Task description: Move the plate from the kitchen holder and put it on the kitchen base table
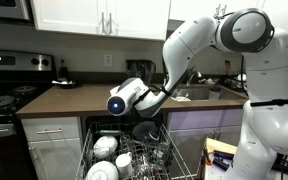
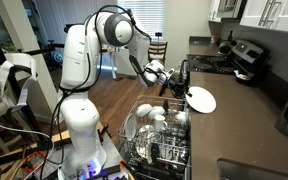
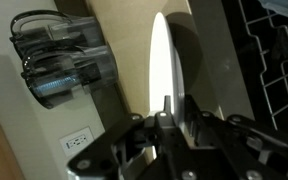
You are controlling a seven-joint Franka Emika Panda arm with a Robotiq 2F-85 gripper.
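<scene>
One white plate (image 2: 201,99), clamped by its rim in the fingers (image 3: 192,112), hangs on edge beside the kitchen holder (image 2: 154,150) near the tabletop (image 2: 256,112): the release step, I judge, which next calls for opening the fingers and letting it go.

The plate (image 2: 200,99) is looking like smooth white glazed ceramic, and in the wrist view it is catching a bright gleam along its edge. The claw (image 3: 170,118) is showing dull black, matt; metal or plastic, I cannot tell. The rack (image 2: 144,152) is showing as thin pale grey wire with a smooth coated look. The table (image 1: 79,98) is giving off a soft, low sheen over flat brown. The arm (image 1: 196,40) is shining in glossy white casing, and the floor (image 2: 109,100) is glowing as polished brown wood.
</scene>
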